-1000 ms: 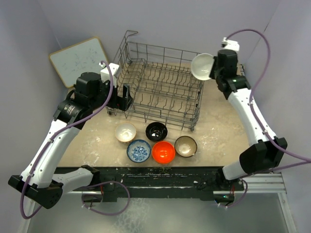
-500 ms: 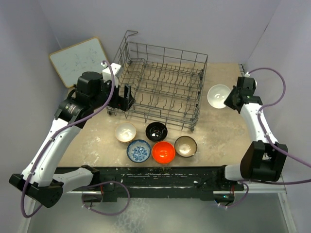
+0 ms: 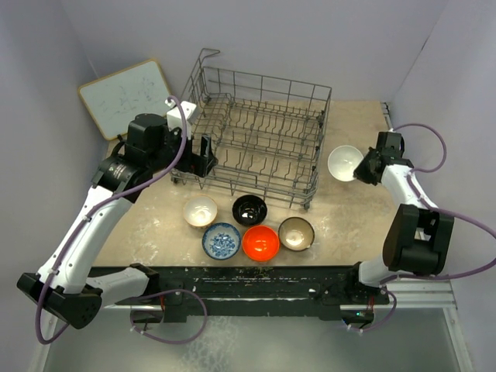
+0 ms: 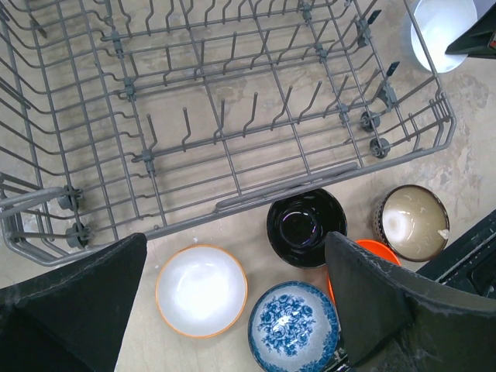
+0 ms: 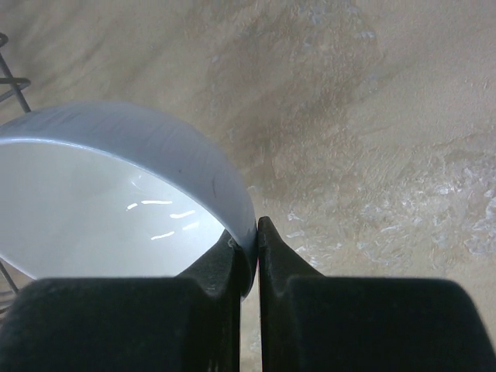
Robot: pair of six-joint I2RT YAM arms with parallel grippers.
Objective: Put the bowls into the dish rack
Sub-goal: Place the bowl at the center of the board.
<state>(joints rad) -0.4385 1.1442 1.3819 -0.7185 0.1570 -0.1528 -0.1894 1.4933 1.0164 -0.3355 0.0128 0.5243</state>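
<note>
My right jaws pinch the rim of the white bowl, just beside the dish rack. My left jaws are wide apart, holding nothing. No bowl is in the rack yet; five bowls sit on the surface below them.

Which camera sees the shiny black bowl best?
The left wrist camera: the black bowl looks big and clear there, just outside the dish rack. The top camera shows it whole but small. The right wrist camera misses it.
</note>
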